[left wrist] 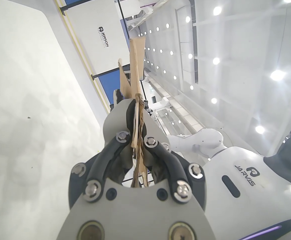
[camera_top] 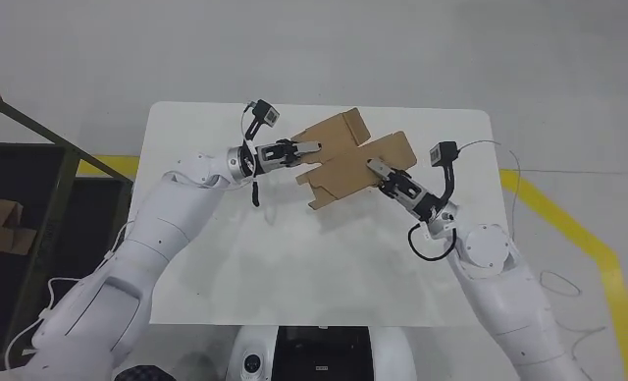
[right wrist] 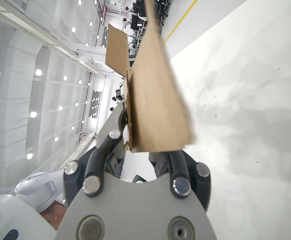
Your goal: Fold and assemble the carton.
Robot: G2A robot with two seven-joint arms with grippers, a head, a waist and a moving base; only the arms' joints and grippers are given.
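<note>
One firm grip, the left gripper's, and one loose and opening, the right gripper's, are at opposite edges of the flattened carton (camera_top: 343, 161) over the table's (camera_top: 294, 273) far half; no box is formed yet, so nearly all folding seems left.

Carton (camera_top: 348, 155): brown corrugated cardboard, matt, frayed at the edges I see. Table (camera_top: 294, 273): smooth matt white top. Left gripper (left wrist: 135, 104): grey matt metal plates, black rubbery pads (left wrist: 130, 116), shiny steel screws (left wrist: 123, 136).
</note>
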